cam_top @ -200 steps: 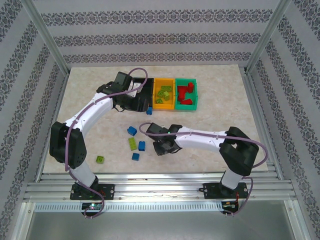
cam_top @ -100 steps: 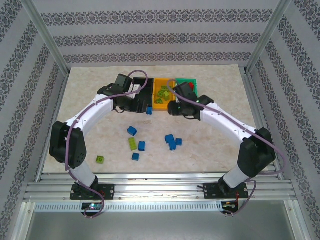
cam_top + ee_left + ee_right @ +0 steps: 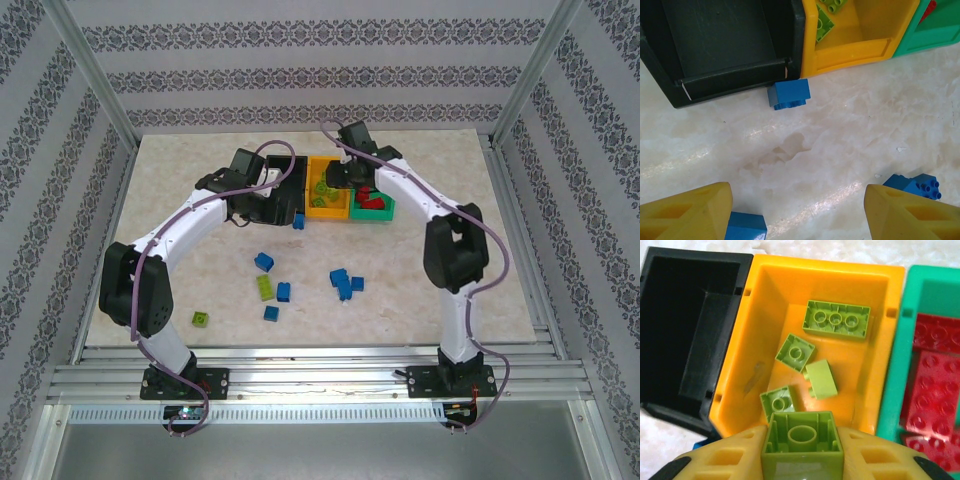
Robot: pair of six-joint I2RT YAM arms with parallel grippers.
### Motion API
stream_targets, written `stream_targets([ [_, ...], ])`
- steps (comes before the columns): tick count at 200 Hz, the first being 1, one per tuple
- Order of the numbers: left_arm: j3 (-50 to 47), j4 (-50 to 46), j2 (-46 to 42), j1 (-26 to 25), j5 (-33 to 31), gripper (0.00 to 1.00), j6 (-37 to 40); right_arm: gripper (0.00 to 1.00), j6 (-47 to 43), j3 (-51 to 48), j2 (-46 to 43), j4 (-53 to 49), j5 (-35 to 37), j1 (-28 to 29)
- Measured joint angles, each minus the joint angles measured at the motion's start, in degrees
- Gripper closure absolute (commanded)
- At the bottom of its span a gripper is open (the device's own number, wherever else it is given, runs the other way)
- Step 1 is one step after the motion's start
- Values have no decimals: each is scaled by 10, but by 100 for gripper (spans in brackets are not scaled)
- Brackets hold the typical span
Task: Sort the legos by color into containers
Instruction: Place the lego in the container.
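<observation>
- Tabletop (image 3: 180, 180): beige marble-look slab, glossy; light streaks across it in the left wrist view.
- Walls (image 3: 320, 75): white wallpaper with grey ornamental bands, on back and both sides.
- Frame posts: silver metal, one slanting up at left (image 3: 95, 75), one at right (image 3: 535, 75).
- Slotted rails (image 3: 330, 365): aluminium, several side by side along the table's near edge.
- Perforated strip (image 3: 320, 412): just nearer than the rails.
- Grey panel (image 3: 320, 450): plain, at bottom of the top view.
</observation>
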Motion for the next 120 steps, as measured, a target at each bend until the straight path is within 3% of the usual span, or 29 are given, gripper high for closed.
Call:
stream_targets([
  [29,0,0,0,0,-2,30,0,52,-17,40,40,-28,-9,-3],
  [63,0,0,0,0,-4,30,0,51,-22,38,37,-41,-13,-3],
  [120,0,0,-3,0,-7,30,0,51,-22,-64,-50,-33,-13,25],
])
